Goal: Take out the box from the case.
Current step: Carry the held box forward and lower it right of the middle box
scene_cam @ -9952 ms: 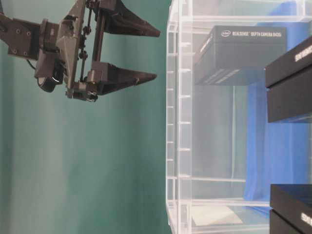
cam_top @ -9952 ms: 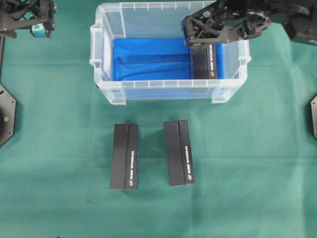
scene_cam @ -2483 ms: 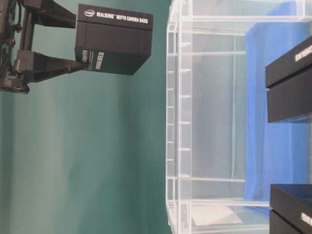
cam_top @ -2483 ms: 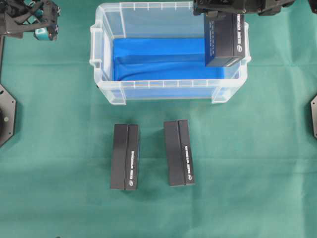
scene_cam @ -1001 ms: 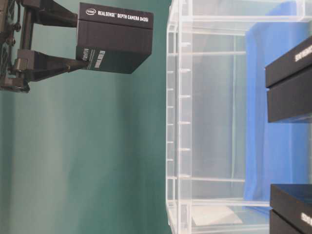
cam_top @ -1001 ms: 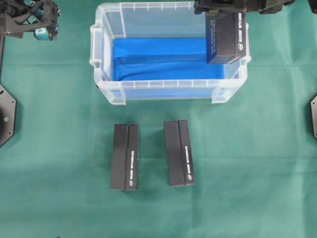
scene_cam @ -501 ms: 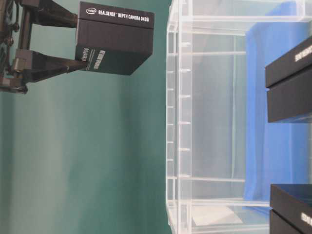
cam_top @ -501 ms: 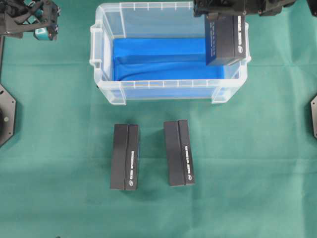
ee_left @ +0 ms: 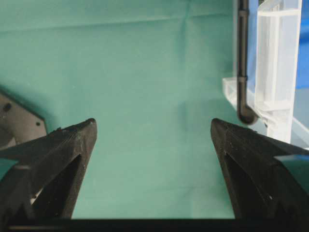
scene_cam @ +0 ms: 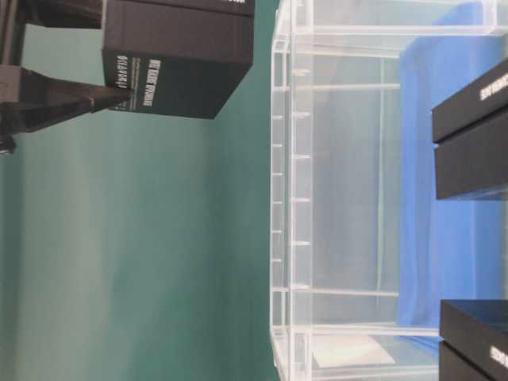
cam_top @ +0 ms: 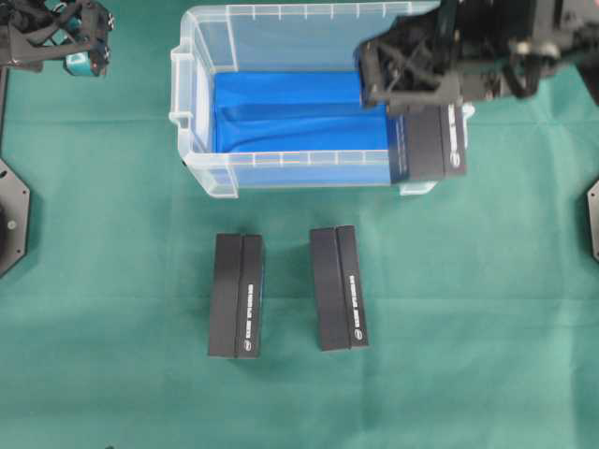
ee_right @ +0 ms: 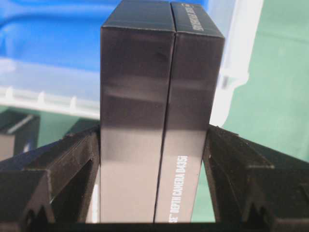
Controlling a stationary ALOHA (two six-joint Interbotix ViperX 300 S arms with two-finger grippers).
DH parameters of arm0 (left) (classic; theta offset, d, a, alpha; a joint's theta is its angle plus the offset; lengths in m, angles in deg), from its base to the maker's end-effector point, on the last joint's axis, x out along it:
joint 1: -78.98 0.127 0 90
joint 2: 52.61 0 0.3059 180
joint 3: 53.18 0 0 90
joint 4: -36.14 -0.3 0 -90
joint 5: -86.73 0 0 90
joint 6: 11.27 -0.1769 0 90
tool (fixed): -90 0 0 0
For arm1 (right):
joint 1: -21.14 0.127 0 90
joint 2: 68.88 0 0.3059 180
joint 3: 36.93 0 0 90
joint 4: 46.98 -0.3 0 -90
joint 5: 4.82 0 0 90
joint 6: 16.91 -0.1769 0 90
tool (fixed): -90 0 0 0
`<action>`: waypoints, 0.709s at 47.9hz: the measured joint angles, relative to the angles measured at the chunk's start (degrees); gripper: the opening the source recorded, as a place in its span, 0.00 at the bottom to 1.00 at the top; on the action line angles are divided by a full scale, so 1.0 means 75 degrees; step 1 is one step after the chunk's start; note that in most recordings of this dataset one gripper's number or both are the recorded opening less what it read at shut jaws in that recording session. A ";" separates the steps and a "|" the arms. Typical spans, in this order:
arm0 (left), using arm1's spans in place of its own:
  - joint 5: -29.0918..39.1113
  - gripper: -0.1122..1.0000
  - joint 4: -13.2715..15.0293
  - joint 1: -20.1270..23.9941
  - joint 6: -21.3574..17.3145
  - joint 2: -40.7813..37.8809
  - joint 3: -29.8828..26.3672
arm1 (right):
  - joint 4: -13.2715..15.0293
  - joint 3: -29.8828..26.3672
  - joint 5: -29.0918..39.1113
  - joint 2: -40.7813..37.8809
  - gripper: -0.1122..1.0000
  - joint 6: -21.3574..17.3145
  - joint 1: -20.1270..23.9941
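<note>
Overhead exterior view: one clear plastic case (cam_top: 192,112) with blue lining, standing on a green cloth (cam_top: 487,309) toward the far side of the table. One black box (cam_top: 429,140), held aloft by the right gripper (cam_top: 412,89) over the case's near right corner, its free end overhanging the near rim; long axis runs far-to-near, held end farther from the camera, white lettering along its right edge. Two further black boxes lying flat on the cloth nearer the camera, the left one (cam_top: 235,296) and the right one (cam_top: 338,287), both with long axes far-to-near, apart from each other and from the case. Left gripper (cam_top: 56,37) at the upper left corner, well apart from the case. Table-level exterior view (picture turned on its side): box (scene_cam: 178,55) clear of the case wall (scene_cam: 282,198), not touching it, a black finger (scene_cam: 55,99) against its face. Left wrist view: left gripper (ee_left: 152,130) with fingers spread wide and nothing between them, above bare cloth, a case corner (ee_left: 270,72) at right. Right wrist view: right gripper (ee_right: 154,145) with a finger pressed against each side of the box (ee_right: 159,96), clamping it; box points away from the wrist, lettered strip on its right half, case rim beyond it.
</note>
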 measured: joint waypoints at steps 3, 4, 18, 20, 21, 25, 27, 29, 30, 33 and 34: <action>0.0000 0.98 0.0000 0.0000 0.0000 0.0000 0.0000 | 0.0000 0.0000 0.0012 0.0000 0.70 -0.0223 0.0211; 0.0000 0.98 0.0000 0.0000 0.0000 0.0000 0.0000 | 0.0000 0.0000 0.0012 0.0000 0.70 -0.0305 0.0281; 0.0012 0.98 0.0012 0.0000 0.0000 0.0000 0.0000 | 0.0105 0.0000 0.0410 0.0000 0.70 -0.1242 0.1266; 0.0012 0.98 0.0000 0.0000 0.0000 0.0000 0.0000 | 0.0117 0.0000 0.0469 0.0000 0.70 -0.1395 0.1418; 0.0012 0.98 0.0000 0.0000 0.0000 0.0000 0.0000 | 0.0117 0.0000 0.0480 0.0000 0.70 -0.1488 0.1488; 0.0023 0.98 0.0000 0.0000 0.0000 0.0000 0.0000 | 0.0105 0.0000 0.0527 0.0000 0.70 -0.1840 0.1828; 0.0012 0.98 0.0000 0.0000 0.0000 0.0000 0.0000 | 0.0105 0.0000 0.0527 0.0000 0.70 -0.2004 0.1992; 0.0023 0.98 0.0000 0.0000 0.0000 0.0000 0.0000 | 0.0105 0.0000 0.0527 0.0000 0.70 -0.2191 0.2168; 0.0023 0.98 0.0000 0.0000 0.0000 0.0000 0.0000 | 0.0105 0.0000 0.0527 0.0000 0.70 -0.2238 0.2238; 0.0023 0.98 0.0000 0.0000 0.0000 0.0000 0.0000 | 0.0105 0.0000 0.0539 -0.0012 0.70 -0.2449 0.2438; 0.0023 0.98 0.0000 0.0000 0.0000 0.0000 0.0000 | 0.0105 0.0000 0.0527 -0.0012 0.70 -0.2508 0.2484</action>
